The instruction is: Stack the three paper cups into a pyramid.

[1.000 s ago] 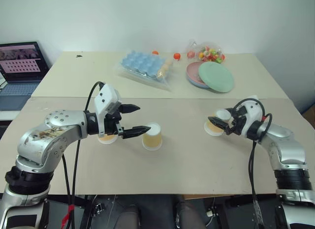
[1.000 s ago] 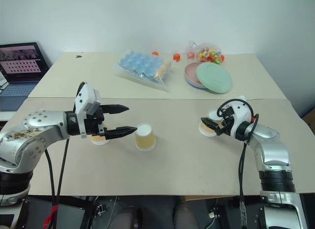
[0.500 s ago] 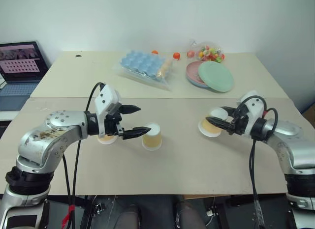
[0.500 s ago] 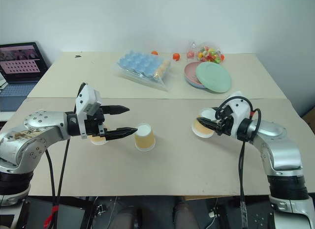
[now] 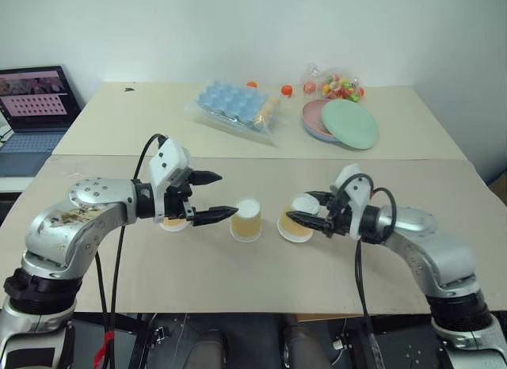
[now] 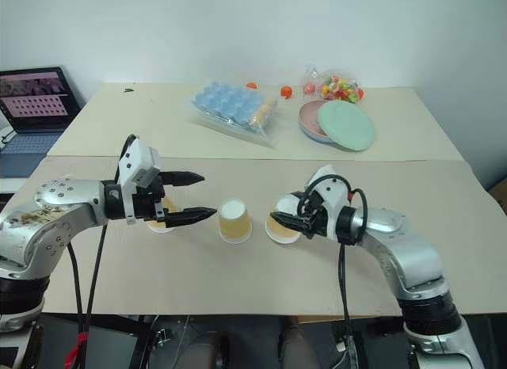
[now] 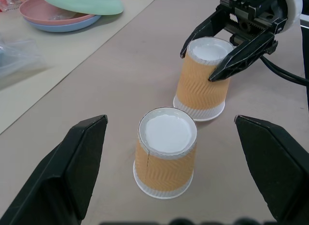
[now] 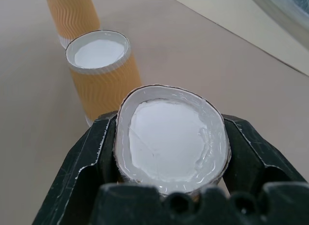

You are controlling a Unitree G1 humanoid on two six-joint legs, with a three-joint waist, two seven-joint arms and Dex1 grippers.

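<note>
Three yellow-orange paper cups stand upside down, white bases up, on the near table. The middle cup (image 5: 246, 219) sits just ahead of my left gripper (image 5: 228, 196), which is open with nothing between its fingers (image 7: 72, 172). Another cup (image 5: 173, 222) stands at the left, partly hidden behind that gripper. My right gripper (image 5: 299, 209) is shut on the third cup (image 5: 293, 226), squeezing its narrow top. That cup (image 7: 202, 80) is upside down too, close to the right of the middle cup (image 7: 166, 157) with a small gap; I cannot tell whether its rim touches the table.
On the far table lie stacked pink and green plates (image 5: 341, 122), a bagged blue egg tray (image 5: 234, 106), a bag of coloured candies (image 5: 339, 87) and small orange balls (image 5: 285, 89). A laptop (image 5: 32, 100) stands at the far left. A seam separates the two tables.
My right gripper has carried its cup leftwards across the table, from the right side to just beside the middle cup. The left gripper has stayed where it was, open.
</note>
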